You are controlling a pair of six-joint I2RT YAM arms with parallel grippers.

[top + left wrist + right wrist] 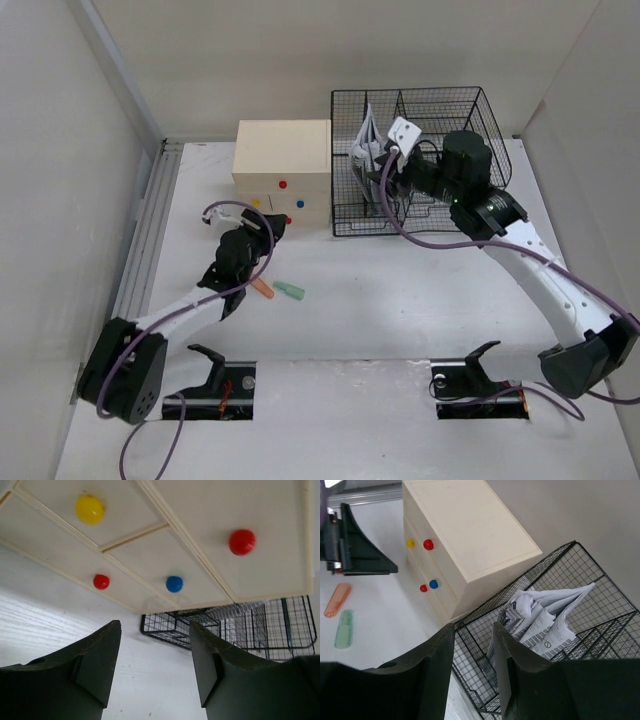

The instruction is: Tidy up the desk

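Note:
The white desk carries a cream drawer box with coloured knobs and a black wire-mesh rack. My left gripper is open and empty, low over the desk just in front of the drawer box; its view shows the blue knob and red knobs straight ahead. An orange marker and a green marker lie on the desk beside the left arm. My right gripper is open and empty above the rack's left compartment, next to folded papers standing in the rack.
Grey slotted rails run along the desk's left edge. White walls enclose the back and sides. Purple cables loop off both arms. Two black mounts stand at the near edge. The markers also show in the right wrist view.

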